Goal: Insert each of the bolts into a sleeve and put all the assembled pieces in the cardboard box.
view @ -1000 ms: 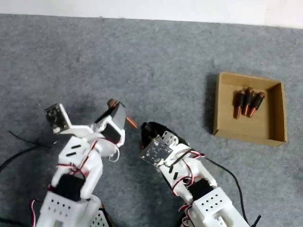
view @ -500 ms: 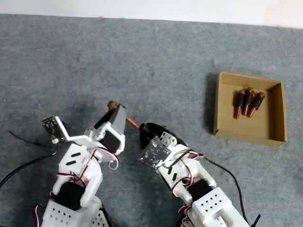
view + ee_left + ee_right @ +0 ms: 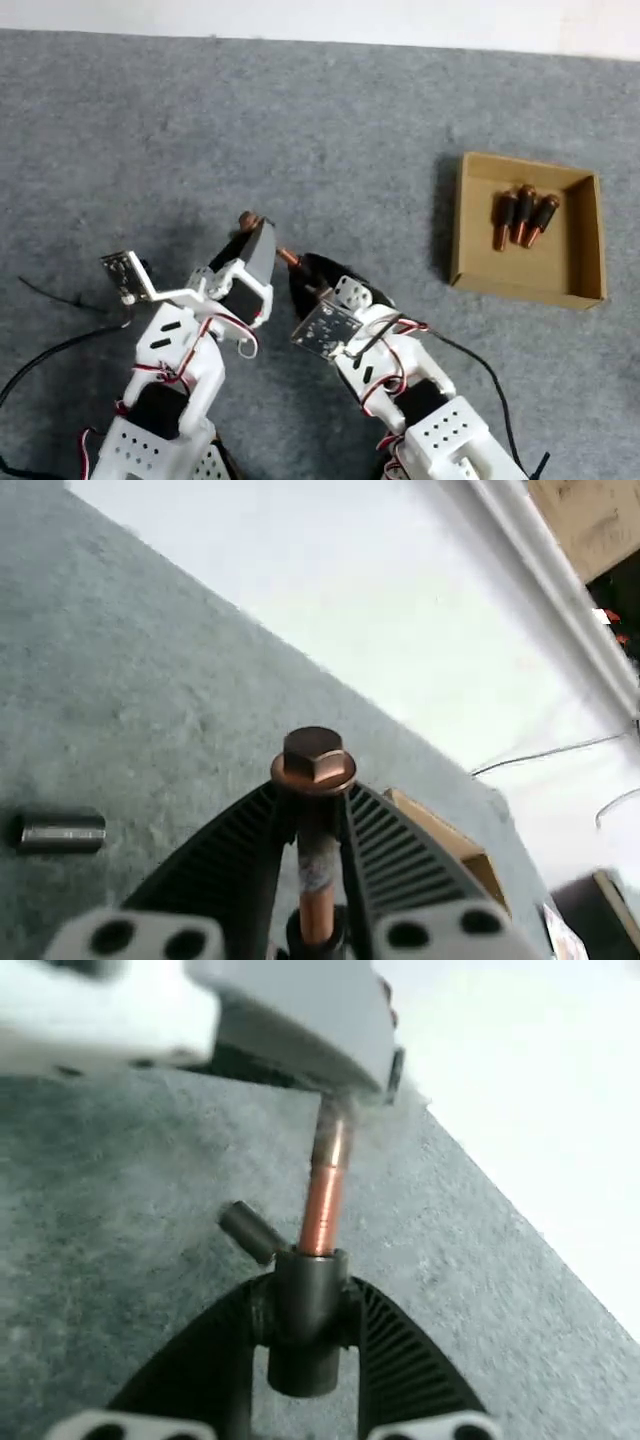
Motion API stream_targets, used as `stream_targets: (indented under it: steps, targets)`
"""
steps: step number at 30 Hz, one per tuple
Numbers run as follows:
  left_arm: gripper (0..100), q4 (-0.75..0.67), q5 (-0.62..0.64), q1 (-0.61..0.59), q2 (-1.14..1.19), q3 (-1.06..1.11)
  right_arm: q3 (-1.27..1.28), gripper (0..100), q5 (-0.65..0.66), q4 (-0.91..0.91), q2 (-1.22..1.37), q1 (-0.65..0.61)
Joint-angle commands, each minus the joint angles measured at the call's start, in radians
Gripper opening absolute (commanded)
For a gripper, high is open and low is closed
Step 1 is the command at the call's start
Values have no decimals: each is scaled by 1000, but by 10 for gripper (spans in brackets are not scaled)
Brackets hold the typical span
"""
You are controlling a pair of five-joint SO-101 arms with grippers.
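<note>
My left gripper (image 3: 256, 248) (image 3: 312, 802) is shut on a copper bolt (image 3: 314, 770), with the hex head (image 3: 246, 220) sticking out above the fingers. My right gripper (image 3: 310, 282) (image 3: 302, 1305) is shut on a dark sleeve (image 3: 300, 1300). The bolt's shaft (image 3: 324, 1200) (image 3: 289, 259) points down into the sleeve's open end, and the tip sits at its mouth. A second dark sleeve (image 3: 62, 832) (image 3: 248, 1231) lies loose on the carpet. The cardboard box (image 3: 572, 272) at the right holds three assembled pieces (image 3: 523, 218).
Grey carpet (image 3: 300, 130) covers the table. A white wall edge (image 3: 320, 20) runs along the far side. Black cables (image 3: 45, 345) trail beside the left arm's base. The box stands well off to the right of both grippers.
The left arm has swung towards the right arm, bringing the bolt's tip to the sleeve. The right gripper has shifted slightly towards it.
</note>
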Motion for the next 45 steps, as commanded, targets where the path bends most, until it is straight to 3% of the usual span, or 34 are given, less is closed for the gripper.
stream_targets:
  steps: [1,28,34,45]
  targets:
    - [4,-58,-5,-13,-16,24,114,5,6,-36,-15,-18]
    - [4,49,-28,-4,-15,24,114,5,11,-36,-15,-10]
    - [4,155,-140,148,-16,24,114,5,11,-36,-16,-7]
    - [19,176,-155,150,-13,24,114,5,9,-36,-16,5]
